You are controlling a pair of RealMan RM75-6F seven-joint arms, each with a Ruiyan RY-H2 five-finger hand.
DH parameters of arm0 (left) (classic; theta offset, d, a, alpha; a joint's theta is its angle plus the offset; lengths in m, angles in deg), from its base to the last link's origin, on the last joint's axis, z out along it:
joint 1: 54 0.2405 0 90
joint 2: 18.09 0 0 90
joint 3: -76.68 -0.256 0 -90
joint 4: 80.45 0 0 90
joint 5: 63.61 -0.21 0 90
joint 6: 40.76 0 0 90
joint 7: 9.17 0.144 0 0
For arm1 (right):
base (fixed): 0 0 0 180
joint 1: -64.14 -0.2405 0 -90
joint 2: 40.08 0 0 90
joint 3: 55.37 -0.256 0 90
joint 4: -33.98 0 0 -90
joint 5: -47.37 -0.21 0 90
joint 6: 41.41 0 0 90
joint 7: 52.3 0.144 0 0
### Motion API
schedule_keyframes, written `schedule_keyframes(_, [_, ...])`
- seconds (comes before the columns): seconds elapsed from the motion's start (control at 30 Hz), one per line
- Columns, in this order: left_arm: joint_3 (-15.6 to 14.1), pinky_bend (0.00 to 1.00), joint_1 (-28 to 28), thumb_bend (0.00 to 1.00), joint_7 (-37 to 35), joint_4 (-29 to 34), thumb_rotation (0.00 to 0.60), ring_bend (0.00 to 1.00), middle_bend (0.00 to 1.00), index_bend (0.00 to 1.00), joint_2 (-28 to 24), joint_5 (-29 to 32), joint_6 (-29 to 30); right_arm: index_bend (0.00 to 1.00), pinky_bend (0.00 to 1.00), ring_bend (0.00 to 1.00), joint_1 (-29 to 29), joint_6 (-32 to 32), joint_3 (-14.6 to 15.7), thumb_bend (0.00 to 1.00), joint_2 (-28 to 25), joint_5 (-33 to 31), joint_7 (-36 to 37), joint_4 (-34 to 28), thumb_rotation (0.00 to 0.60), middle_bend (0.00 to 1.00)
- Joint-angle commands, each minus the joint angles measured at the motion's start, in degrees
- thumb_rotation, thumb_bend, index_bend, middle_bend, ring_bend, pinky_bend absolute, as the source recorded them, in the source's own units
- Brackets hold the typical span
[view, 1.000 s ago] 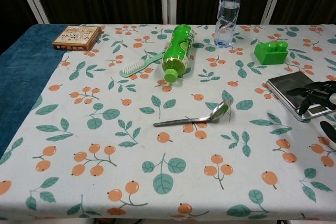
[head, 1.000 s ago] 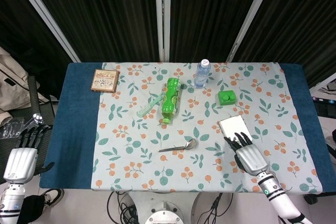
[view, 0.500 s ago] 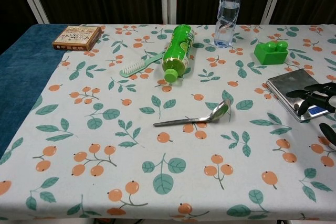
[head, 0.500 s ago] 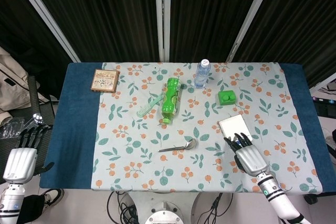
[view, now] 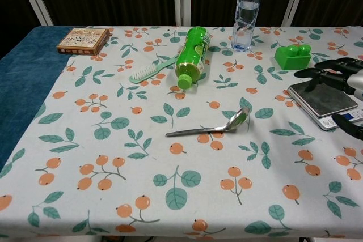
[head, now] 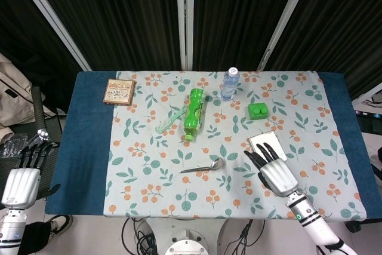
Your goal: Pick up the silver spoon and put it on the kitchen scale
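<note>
One silver spoon [view: 212, 127]; one kitchen scale [view: 324, 101]; two bottles [view: 191, 55].

spoon [head: 205, 166]: middle of the worktop [head: 89, 147], near the front
scale [head: 267, 143]: right of the spoon, under the right hand [head: 271, 171]
bottle [head: 192, 113]: lying behind the spoon
brush [head: 169, 120]: left of the bottle

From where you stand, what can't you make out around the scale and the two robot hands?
- Kitchen scale: near edge covered by the right robot hand in the head view; its display is too small to read in the chest view.
- Right robot hand: cut off by the frame edge in the chest view.
- Left robot hand: absent from the chest view.
</note>
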Motion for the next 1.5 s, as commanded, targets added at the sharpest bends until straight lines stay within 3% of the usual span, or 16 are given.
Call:
schedule_keyframes(0.03, [0.09,0.0,0.04,0.03,-0.09,0.12,0.6,0.0,0.03,0.03,-0.12,0.03,0.11,0.0,0.0,0.0,-3.8,-5.07,-3.82,0.13,0.91,-3.9,-9.83,-3.99,0.6,0.02])
schedule_keyframes(0.1, [0.16,0.0,0.06,0.03,-0.17,0.29,0.6,0.0,0.03,0.03,-0.25,0.02,0.22,0.0,0.0,0.0,-6.04,-8.7,-5.85,0.08,2.4,-7.89,-14.77,-5.1,0.6,0.0])
schedule_keyframes(0.23, [0.24,0.0,0.17,0.03,-0.13,0.67,0.6,0.0,0.03,0.03,-0.58,-0.06,0.53,0.0,0.0,0.0,-10.18,-13.47,-8.67,0.06,5.98,-13.92,-21.64,-5.42,0.6,0.0])
schedule_keyframes(0.5, [0.46,0.0,0.4,0.03,-0.51,1.01,0.6,0.0,0.03,0.03,-1.2,0.28,0.78,0.01,0.0,0.0,-15.94,-17.39,-10.49,0.11,11.36,-22.64,-28.83,-4.08,0.6,0.03])
schedule_keyframes(0.8, [0.36,0.0,0.63,0.03,-0.91,0.72,0.6,0.0,0.03,0.03,-1.24,0.28,0.88,0.19,0.0,0.0,-18.3,-16.65,-8.45,0.26,15.02,-24.43,-29.78,-1.24,0.6,0.03])
schedule_keyframes(0.97, [0.31,0.0,0.85,0.03,-1.15,0.56,0.6,0.0,0.03,0.03,-1.29,0.37,1.0,0.42,0.0,0.0,-18.79,-16.09,-7.08,0.32,16.32,-24.44,-29.4,0.65,0.6,0.04])
schedule_keyframes(1.27, [0.29,0.0,0.85,0.03,-1.55,0.08,0.6,0.0,0.03,0.03,-1.16,0.49,0.66,0.69,0.0,0.0,-18.63,-12.93,-5.65,0.33,17.1,-21.54,-26.24,2.99,0.6,0.07])
schedule_keyframes(1.5, [0.28,0.0,0.92,0.03,-1.73,-0.05,0.6,0.0,0.03,0.03,-1.08,0.57,0.6,0.77,0.0,0.0,-18.23,-11.11,-4.77,0.33,16.65,-19.0,-23.32,4.06,0.6,0.1])
